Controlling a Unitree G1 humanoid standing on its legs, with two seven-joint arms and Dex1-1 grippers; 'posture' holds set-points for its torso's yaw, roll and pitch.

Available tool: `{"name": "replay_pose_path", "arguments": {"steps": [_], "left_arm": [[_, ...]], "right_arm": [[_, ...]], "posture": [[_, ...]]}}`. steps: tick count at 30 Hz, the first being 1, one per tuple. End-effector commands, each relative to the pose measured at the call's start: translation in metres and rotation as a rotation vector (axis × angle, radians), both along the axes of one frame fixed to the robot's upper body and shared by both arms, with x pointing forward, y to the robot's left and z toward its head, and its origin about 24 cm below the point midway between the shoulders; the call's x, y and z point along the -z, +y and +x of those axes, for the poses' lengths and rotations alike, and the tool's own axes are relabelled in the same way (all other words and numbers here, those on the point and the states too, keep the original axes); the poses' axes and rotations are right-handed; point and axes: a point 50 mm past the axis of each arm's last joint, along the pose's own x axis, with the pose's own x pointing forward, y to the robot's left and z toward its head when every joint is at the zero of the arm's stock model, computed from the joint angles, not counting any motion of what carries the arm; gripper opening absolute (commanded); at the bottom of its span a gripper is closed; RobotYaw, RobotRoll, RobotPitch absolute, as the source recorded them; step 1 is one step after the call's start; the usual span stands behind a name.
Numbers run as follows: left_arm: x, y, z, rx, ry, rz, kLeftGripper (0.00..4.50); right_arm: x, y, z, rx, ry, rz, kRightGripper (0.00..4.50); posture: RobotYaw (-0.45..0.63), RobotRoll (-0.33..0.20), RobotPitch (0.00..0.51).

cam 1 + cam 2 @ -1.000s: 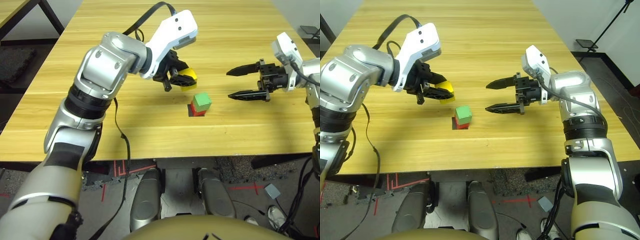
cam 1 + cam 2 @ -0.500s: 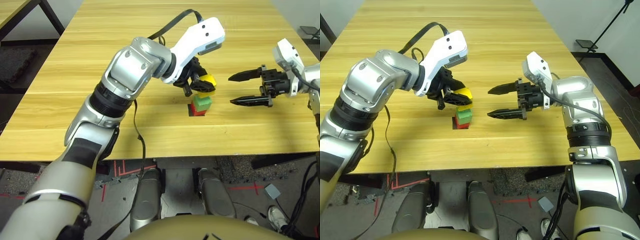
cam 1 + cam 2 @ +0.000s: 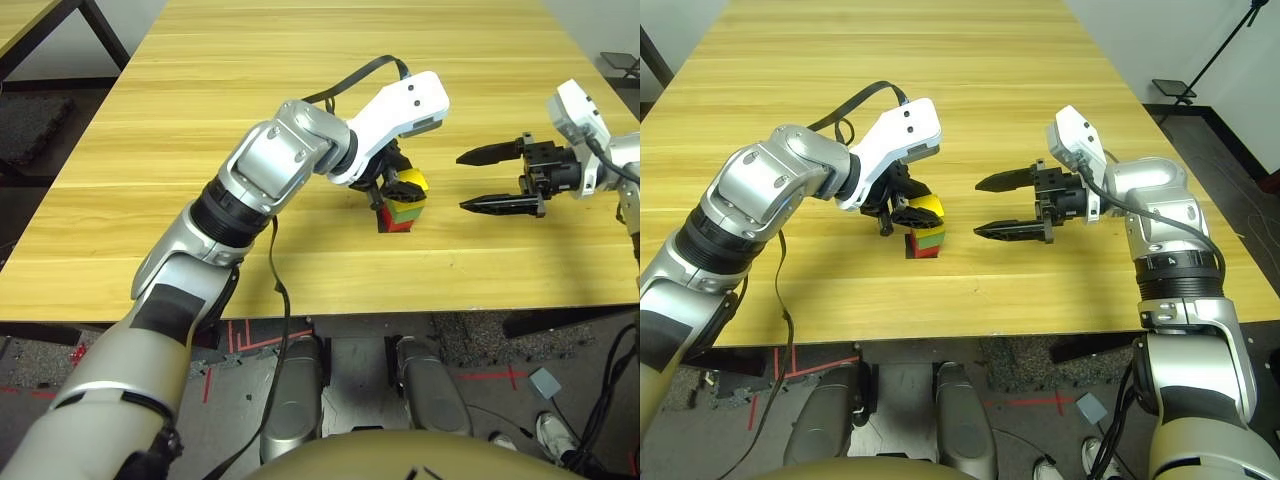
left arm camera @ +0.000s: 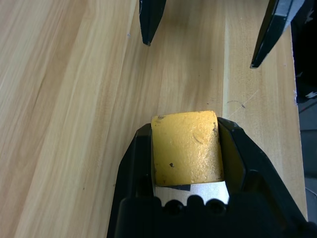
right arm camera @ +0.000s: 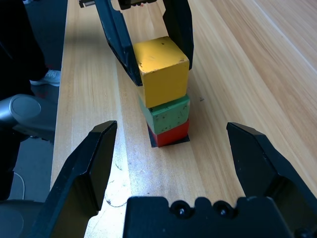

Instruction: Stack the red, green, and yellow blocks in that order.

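Observation:
The red block [image 5: 172, 137] sits on a flat black patch [image 5: 153, 144] near the table's front middle, with the green block [image 5: 165, 116] on top of it. The yellow block [image 5: 161, 69] rests on the green one, turned slightly askew. My left gripper [image 3: 908, 211] is shut on the yellow block [image 4: 185, 148], one black finger [image 4: 134, 163] on each side. My right gripper [image 3: 462, 182] hovers open to the right of the stack, fingertips pointing at it, well apart from it.
The wooden table [image 3: 159, 210] stretches wide around the stack. A black cable [image 3: 855, 98] loops over my left forearm. Beyond the table's front edge lies the floor with red tape marks.
My left gripper carried the yellow block rightward from behind and left of the stack, then lowered it onto the green block. The right gripper drew back slightly to the right.

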Motion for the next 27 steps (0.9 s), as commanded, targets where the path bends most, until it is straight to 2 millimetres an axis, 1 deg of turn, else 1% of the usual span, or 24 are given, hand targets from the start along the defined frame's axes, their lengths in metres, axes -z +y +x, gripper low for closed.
{"name": "replay_pose_path", "arguments": {"steps": [1,9,20,27], "left_arm": [[0.0051,-0.002,0.0008,0.005,-0.003,0.009,1.91],[0.0063,-0.0026,0.0041,0.003,-0.013,0.008,1.91],[0.014,-0.0007,0.0029,0.014,-0.008,0.033,1.91],[0.0086,-0.0016,0.002,0.019,-0.023,0.027,1.91]], "right_arm": [[-0.0019,-0.0032,-0.0036,0.008,-0.008,0.007,4.5],[-0.0006,-0.0031,-0.0049,0.014,-0.005,0.012,4.5],[-0.0011,-0.003,-0.0029,0.018,-0.007,0.012,4.5],[-0.0001,-0.0019,-0.0025,0.014,-0.005,0.013,4.5]], "posture": [[0.08,0.051,0.165],[0.08,0.052,0.169],[0.09,0.05,0.176],[0.1,0.049,0.177]]}}
